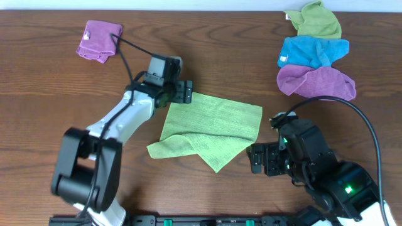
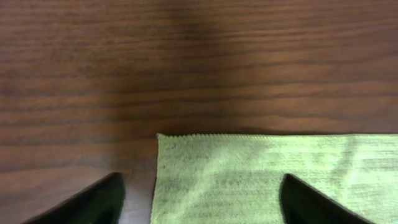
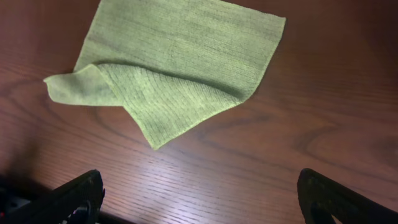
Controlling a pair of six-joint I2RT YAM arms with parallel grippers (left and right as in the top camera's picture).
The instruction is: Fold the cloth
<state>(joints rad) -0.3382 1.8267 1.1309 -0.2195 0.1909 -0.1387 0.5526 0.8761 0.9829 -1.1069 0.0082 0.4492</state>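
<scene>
Lying centrally on the surface (image 1: 50, 81), the green cloth (image 1: 217, 119) looks soft, light, probably grippy; pinch its corner (image 2: 163, 140) beside the left hand (image 1: 186, 92), spread wide and empty like the right hand (image 1: 256, 158).

Bare table (image 1: 56, 81) lies open around the green cloth (image 1: 217, 119). Three piled cloths (image 1: 314, 53) occupy far right; purple cloth (image 1: 99, 41) far left.

Matt ribbed green cloth (image 1: 217, 125) (woven) on smooth wood-grain table (image 1: 50, 81).
</scene>
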